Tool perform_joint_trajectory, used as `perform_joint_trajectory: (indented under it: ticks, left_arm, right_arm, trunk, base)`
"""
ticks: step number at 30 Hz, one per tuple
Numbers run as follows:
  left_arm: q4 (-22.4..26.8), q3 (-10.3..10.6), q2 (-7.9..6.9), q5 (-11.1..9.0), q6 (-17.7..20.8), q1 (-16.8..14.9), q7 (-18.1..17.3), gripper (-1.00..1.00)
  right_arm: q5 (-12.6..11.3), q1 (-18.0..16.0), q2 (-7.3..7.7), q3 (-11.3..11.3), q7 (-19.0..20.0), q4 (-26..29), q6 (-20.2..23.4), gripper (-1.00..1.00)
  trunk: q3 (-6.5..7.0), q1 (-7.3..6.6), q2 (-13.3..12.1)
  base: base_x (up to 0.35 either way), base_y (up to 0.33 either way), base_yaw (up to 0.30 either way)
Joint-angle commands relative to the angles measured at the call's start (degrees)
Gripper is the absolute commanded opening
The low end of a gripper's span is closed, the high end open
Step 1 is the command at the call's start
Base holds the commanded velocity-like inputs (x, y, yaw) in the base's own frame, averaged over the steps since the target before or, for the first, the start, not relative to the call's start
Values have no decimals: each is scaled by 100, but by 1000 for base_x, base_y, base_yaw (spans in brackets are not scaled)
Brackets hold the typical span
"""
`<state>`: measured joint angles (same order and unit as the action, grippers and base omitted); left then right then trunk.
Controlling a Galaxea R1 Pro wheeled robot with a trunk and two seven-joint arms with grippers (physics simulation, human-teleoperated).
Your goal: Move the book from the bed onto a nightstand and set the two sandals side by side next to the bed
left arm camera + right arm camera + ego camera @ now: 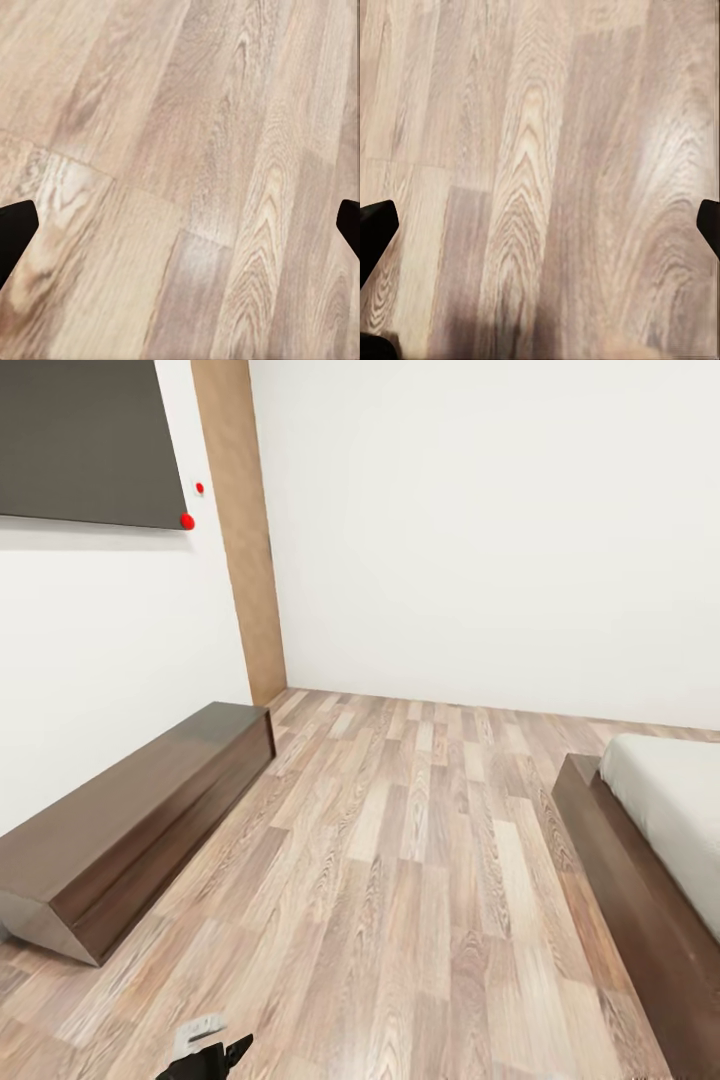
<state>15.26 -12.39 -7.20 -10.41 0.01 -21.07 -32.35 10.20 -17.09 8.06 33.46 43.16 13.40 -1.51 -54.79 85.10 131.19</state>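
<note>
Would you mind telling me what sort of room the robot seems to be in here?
Most likely a bedroom. A low bed with a dark wood frame and a light-grey mattress stands at the right, a long low dark wood cabinet runs along the white wall opposite, and the wood-plank floor lies between them.

You have a wide strip of bare wood floor (400, 880) in front of you, running to the far white wall (480, 530). On your left a long low dark cabinet (130, 830) stands along the wall. On your right the bed (650, 860) closes that side. Under both tools is plain floor.
</note>
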Motion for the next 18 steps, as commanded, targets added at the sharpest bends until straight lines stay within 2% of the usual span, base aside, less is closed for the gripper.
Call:
perform_joint_trajectory:
  ticks: [1, 18]
  left_arm:
    - [-5, -9, -1, -23, 2, -2, -25, 100]
    - [-5, -9, -1, -23, 1, -2, -25, 100]
  right_arm:
    - [61, -5, -1, 47, 24, -1, -16, 100]
    - [61, -6, 0, 47, 26, 3, -16, 100]
  trunk:
    - [-5, -1, 2]
    - [-5, -1, 2]
  base:
    - [0, 0, -193]
    - [0, 0, -194]
